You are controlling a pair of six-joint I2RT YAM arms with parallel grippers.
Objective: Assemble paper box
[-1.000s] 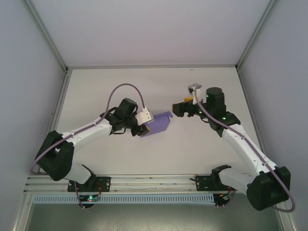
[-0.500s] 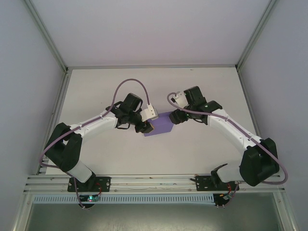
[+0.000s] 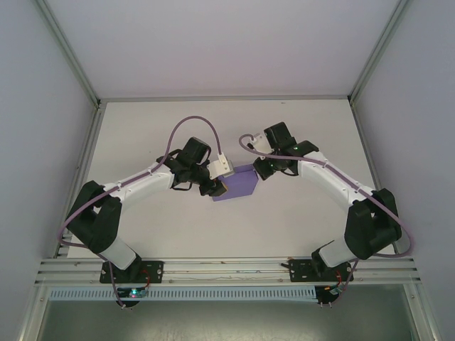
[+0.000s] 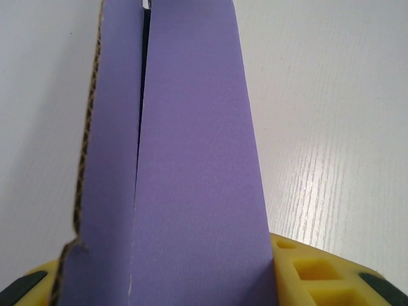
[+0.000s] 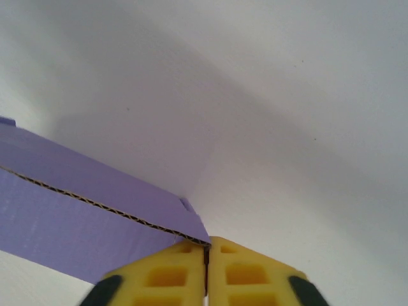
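Handling the paper box [image 3: 238, 183] should call for a light touch. It reads as thin lavender card with a fine fluted edge, so probably very light, fairly stiff across a panel, ready to bend at its creases, and easy to dent if squeezed hard. It sits partly folded near the middle of the counter [image 3: 284, 227], between the two arms.

In the left wrist view two purple panels [image 4: 191, 159] stand close together with a narrow dark gap between them. They run away from the left hand [image 3: 217, 188], which pinches the card between its yellow fingers [image 4: 319, 274] at the box's left end.

The right hand [image 3: 261, 170] is at the opposite end. Its fingers [image 5: 166, 277] are pressed together right where a corner of the card [image 5: 76, 217] meets their tips. I cannot tell whether a sliver of card is caught between them.

The best hold looks like a flat panel or flap near a crease, gripped gently. The smooth surface may slip, and a grip on the bare corner would likely crumple it.
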